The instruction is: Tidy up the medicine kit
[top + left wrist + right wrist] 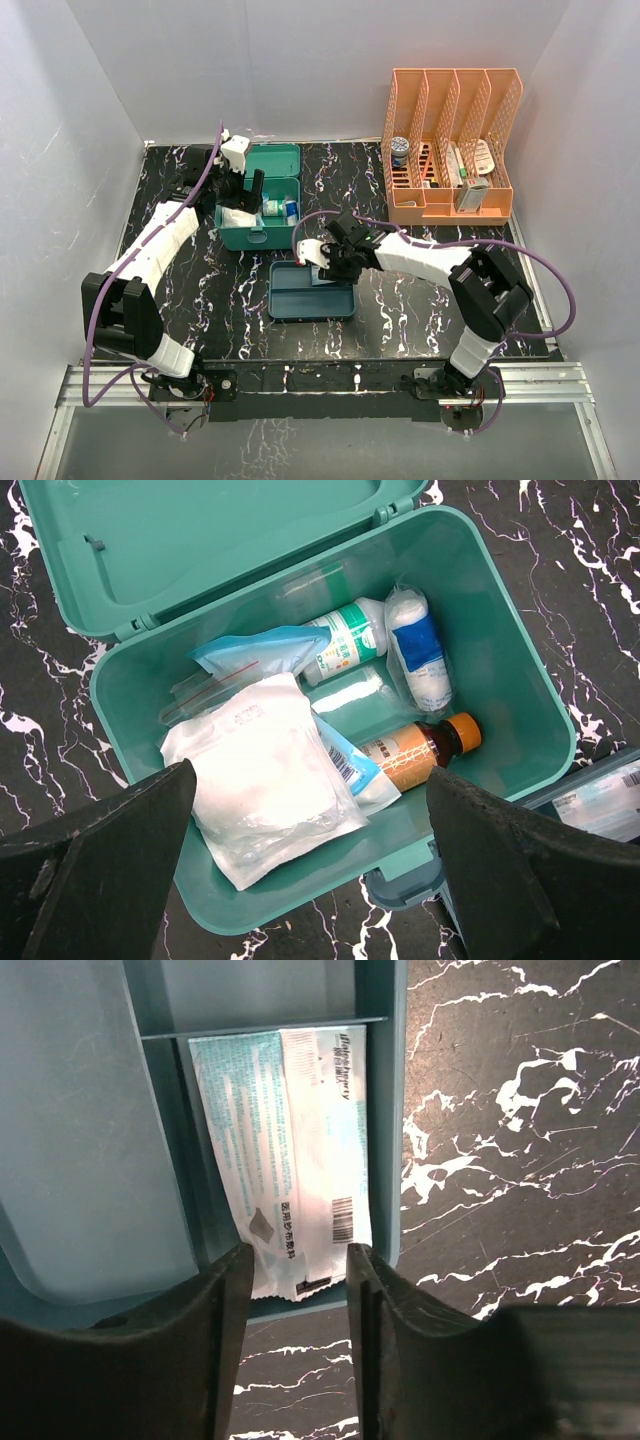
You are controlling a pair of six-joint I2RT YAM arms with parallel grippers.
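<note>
We see the medicine kit toward the back left of the black marbled surface, its lid thrown back and the box open. The left fingers hang over it, spread wide with nothing between them. From the left wrist view we can make out what is in the box: a white gauze pouch at the front, an amber bottle with an orange cap lying beside it, a wrapped roll with a blue band along the far side, and a white bottle with a green label near the hinge. Just in front of the kit lies a shallow darker tray. The right fingers hover over its right compartment, parted by a narrow gap, with the lower end of a flat pale blue packet showing between them; we cannot tell whether they touch it. An orange rack stands at the back right.
</note>
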